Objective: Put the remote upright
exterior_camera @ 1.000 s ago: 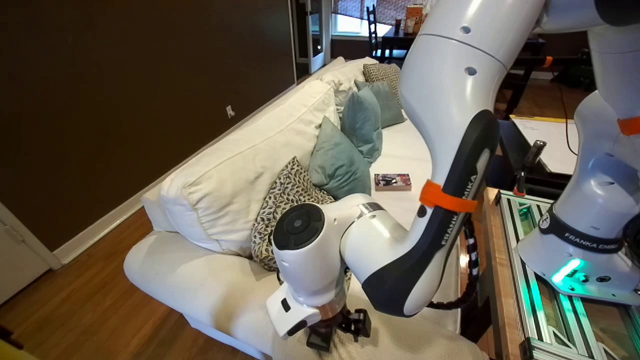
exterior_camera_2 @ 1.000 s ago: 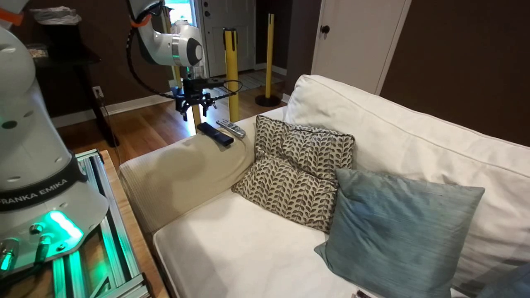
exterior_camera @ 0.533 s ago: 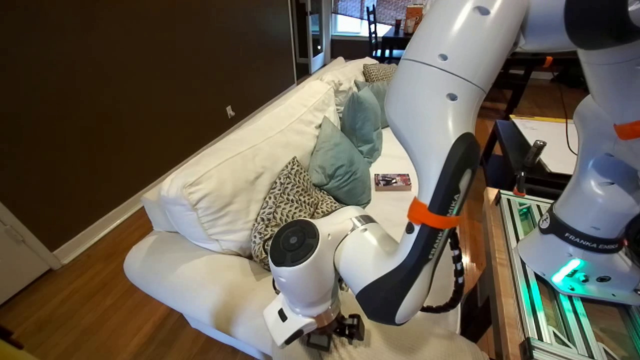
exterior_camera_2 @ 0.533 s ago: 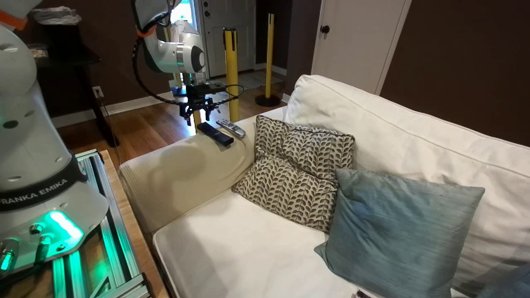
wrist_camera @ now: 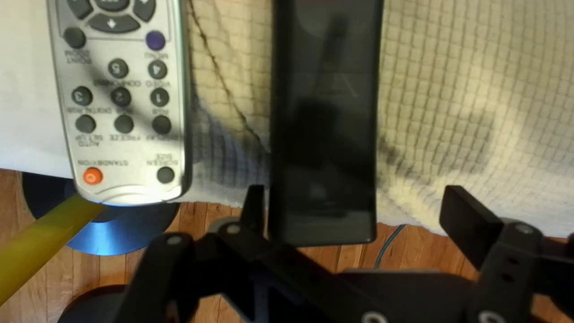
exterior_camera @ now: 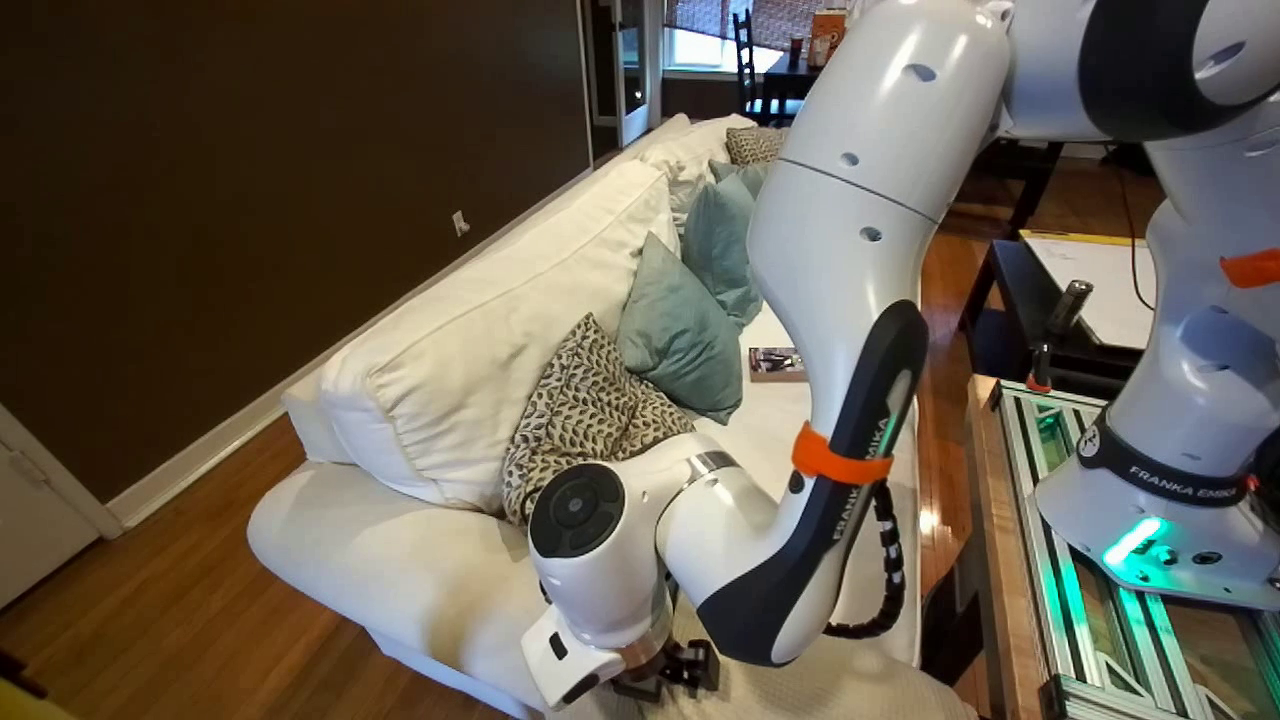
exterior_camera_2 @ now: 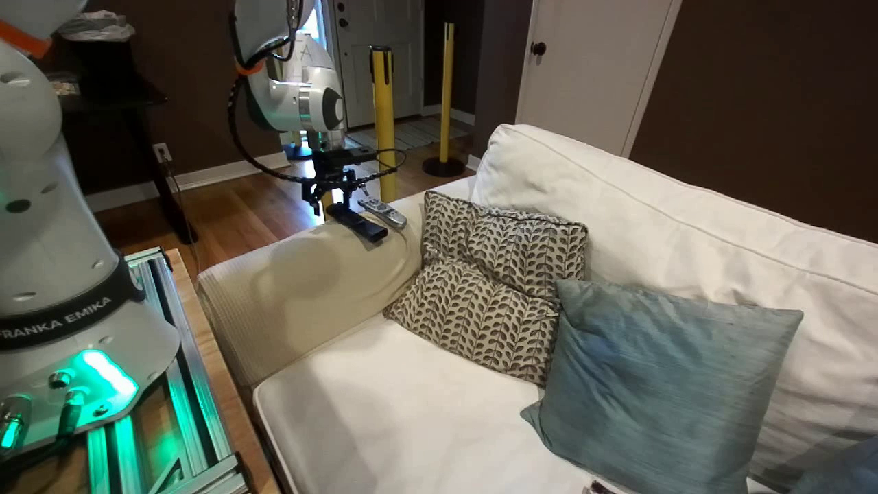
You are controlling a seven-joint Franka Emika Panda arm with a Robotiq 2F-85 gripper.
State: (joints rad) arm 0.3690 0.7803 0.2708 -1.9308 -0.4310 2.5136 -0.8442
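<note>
Wrist view: the pincer [wrist_camera: 356,204] is spread wide, nothing gripped; one end of the black remote [wrist_camera: 325,112] is seen between its fingertips [wrist_camera: 468,220]. Remote found flat on the sofa-arm worktop [exterior_camera_2: 302,281], beside the silver remote [wrist_camera: 128,105]. Positioning judged nearly complete; grasp, lift and standing-up not yet achieved.

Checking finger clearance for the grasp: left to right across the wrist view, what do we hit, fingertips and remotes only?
Silver remote → one fingertip → black remote → other fingertip.
</note>
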